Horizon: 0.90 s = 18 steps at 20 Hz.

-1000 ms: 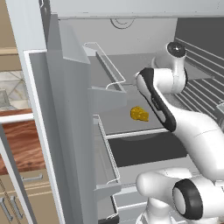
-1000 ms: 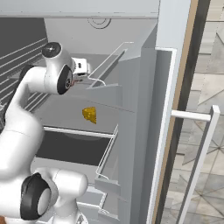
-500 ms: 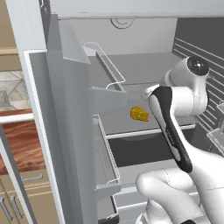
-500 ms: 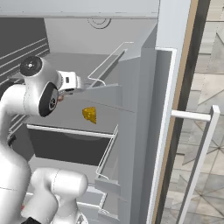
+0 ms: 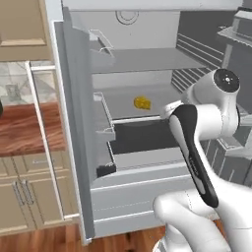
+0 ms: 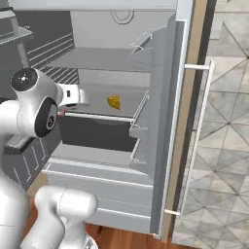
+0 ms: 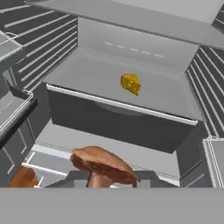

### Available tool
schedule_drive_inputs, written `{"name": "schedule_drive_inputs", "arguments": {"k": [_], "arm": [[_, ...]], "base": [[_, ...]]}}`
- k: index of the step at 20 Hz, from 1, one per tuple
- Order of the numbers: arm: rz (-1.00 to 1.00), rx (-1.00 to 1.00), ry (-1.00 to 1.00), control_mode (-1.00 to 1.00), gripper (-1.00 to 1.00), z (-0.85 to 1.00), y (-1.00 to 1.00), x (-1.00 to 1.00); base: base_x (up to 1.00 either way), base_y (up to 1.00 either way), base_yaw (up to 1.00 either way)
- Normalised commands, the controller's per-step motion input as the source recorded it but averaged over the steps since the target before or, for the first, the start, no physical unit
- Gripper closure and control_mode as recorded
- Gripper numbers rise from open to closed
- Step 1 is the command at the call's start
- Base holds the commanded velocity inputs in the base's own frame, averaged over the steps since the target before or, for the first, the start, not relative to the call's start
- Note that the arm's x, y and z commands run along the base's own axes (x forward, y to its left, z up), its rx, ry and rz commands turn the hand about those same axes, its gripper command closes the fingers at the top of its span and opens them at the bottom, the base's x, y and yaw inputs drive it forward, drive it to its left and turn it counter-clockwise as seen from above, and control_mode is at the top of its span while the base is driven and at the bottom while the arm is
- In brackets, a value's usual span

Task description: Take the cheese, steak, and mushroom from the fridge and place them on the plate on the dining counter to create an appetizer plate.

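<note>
The mushroom [image 7: 104,165] sits right at the gripper [image 7: 107,181], brown cap spread above a paler stem, and the jaws look pinched on that stem, though the fingertips themselves are mostly hidden under the cap, so I judge the hold rather than see it outright. The cheese [image 7: 131,83] lies well behind it, near the middle of a grey shelf [image 7: 87,78] inside the fridge [image 5: 78,147], back from the shelf's front edge.

The worry is the grip: a narrow stem under a broad cap gives the fingers little to bear on, and a quick swing out of the fridge could let it twist or drop onto the drawer lid below. The arm also stands close to the shelf's front edge and the door racks [image 6: 141,114] on the open door; pulling out crooked could knock the cap against them and dislodge it. The cheese is left to fetch.
</note>
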Motion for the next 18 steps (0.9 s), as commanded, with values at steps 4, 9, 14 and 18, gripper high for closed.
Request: {"name": "schedule_drive_inputs", "arguments": {"k": [4, 9, 14, 18], "arm": [[0.0, 0.0, 0.0, 1.0, 1.0, 0.0, 0.0, 0.0], [0.0, 0.0, 0.0, 1.0, 1.0, 0.0, 0.0, 0.0], [0.0, 0.0, 0.0, 1.0, 1.0, 0.0, 0.0, 0.0], [0.0, 0.0, 0.0, 1.0, 1.0, 0.0, 0.0, 0.0]], "base": [[-1.0, 0.0, 0.21], [-0.79, 0.07, 0.65], [-0.03, 0.12, 0.98], [0.0, 0.36, 0.94]]}}
